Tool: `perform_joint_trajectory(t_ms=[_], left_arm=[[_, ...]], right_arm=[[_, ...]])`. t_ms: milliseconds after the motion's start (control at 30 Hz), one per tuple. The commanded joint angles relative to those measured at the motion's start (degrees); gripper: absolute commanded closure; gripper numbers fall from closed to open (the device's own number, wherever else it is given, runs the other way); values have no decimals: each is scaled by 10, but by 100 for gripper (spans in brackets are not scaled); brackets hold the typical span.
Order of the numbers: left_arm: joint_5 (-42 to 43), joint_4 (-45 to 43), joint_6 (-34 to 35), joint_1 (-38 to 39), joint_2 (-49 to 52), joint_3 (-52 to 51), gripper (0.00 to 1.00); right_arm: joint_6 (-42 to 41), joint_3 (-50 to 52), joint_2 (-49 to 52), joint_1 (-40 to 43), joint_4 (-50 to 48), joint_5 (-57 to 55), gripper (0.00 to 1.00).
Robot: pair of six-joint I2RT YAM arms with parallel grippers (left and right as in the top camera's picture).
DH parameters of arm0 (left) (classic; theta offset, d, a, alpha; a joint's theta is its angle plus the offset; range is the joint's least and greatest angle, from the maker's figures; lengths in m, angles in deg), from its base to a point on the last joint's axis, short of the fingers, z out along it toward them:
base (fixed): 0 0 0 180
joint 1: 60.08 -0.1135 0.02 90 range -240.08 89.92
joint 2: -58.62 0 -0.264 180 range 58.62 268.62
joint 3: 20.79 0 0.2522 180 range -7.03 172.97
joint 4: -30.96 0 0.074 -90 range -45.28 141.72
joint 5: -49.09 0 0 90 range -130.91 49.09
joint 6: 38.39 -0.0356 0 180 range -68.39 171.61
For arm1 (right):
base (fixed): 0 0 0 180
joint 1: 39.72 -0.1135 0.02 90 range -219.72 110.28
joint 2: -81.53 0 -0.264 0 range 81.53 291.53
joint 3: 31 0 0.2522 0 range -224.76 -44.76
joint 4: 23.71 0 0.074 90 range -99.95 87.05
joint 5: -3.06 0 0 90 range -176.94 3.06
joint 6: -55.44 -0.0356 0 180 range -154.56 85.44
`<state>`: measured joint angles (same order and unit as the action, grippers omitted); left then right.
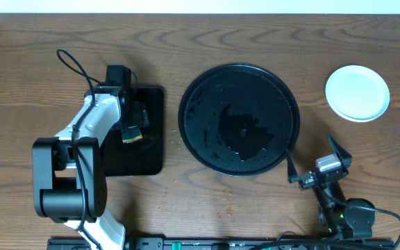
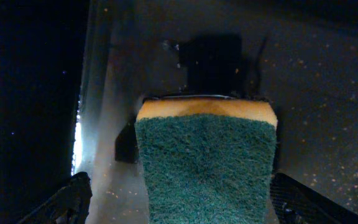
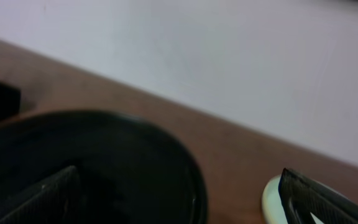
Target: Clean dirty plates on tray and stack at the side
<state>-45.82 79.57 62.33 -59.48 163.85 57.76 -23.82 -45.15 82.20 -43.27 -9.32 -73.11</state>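
Note:
The round black tray point(image 1: 238, 118) lies mid-table with wet smears and no plate on it; it also shows in the right wrist view point(image 3: 104, 162). The plates point(image 1: 357, 92) sit as a pale stack on the wood at the far right, and I cannot tell how many there are. Their rim shows in the right wrist view point(image 3: 271, 202). My left gripper point(image 1: 132, 123) is open over a green and yellow sponge point(image 2: 207, 162), its fingers point(image 2: 182, 183) spread either side of it. My right gripper point(image 1: 309, 148) is open and empty near the tray's lower right rim point(image 3: 179, 180).
The sponge point(image 1: 132, 135) lies on a smaller rectangular black tray point(image 1: 151, 149) at the left. A pale wall runs along the table's far edge point(image 3: 229, 56). Bare wood point(image 1: 255, 208) lies in front of the round tray.

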Motion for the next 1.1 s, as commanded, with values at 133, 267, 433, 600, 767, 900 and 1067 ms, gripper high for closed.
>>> perform_joint_trajectory(t_ms=[133, 267, 433, 600, 767, 900, 1067], left_arm=[[-7, 2, 3, 0, 0, 0, 8], [-7, 2, 3, 0, 0, 0, 8], [-7, 2, 3, 0, 0, 0, 8], [-7, 2, 3, 0, 0, 0, 8], [-7, 2, 3, 0, 0, 0, 8], [-7, 2, 3, 0, 0, 0, 8], [-7, 3, 3, 2, -10, -1, 8]], right_arm=[[-9, 1, 0, 5, 24, -3, 1], [-9, 1, 0, 5, 24, -3, 1], [-9, 1, 0, 5, 24, -3, 1], [-9, 1, 0, 5, 24, -3, 1], [-9, 1, 0, 5, 24, -3, 1], [-9, 1, 0, 5, 24, -3, 1], [-9, 1, 0, 5, 24, -3, 1]])
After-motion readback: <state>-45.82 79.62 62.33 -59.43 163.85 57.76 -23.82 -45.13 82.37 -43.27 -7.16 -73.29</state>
